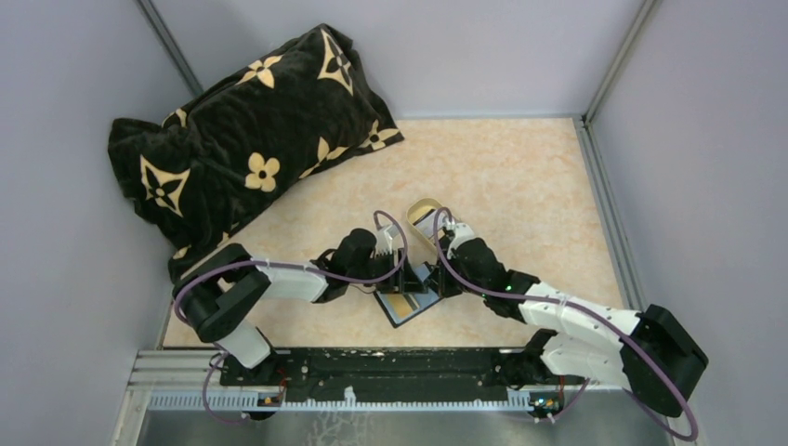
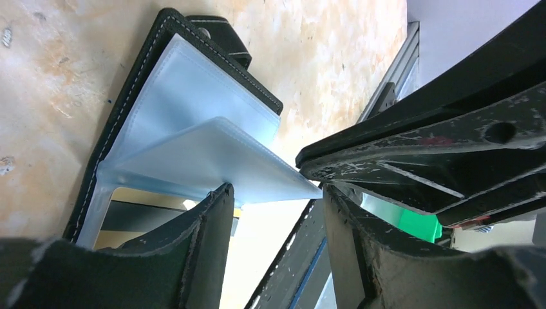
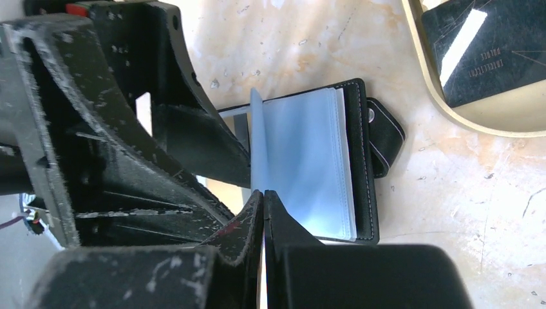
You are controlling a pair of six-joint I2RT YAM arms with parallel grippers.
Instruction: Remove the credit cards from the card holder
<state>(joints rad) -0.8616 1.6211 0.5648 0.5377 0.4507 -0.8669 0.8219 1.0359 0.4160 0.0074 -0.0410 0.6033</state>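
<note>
The card holder (image 1: 409, 305) lies open on the table between both grippers, black with white stitching (image 2: 138, 71) (image 3: 360, 161). Its clear bluish sleeves fan up. My right gripper (image 1: 430, 277) (image 3: 264, 193) is shut on the free edge of one raised sleeve (image 2: 212, 154) (image 3: 302, 161), and its fingertips (image 2: 306, 164) show in the left wrist view. My left gripper (image 1: 400, 277) (image 2: 277, 193) is open and low over the holder's lower half, holding nothing. An orange-yellow credit card (image 2: 138, 196) shows in a pocket under the raised sleeve. Other cards are not distinguishable.
A gold-rimmed oval tray (image 1: 423, 212) (image 3: 502, 119) lies just beyond the holder with a dark card (image 3: 489, 51) in it. A big black flowered pillow (image 1: 251, 139) fills the far left. Grey walls stand on three sides, and a black rail (image 1: 372, 367) runs along the near edge.
</note>
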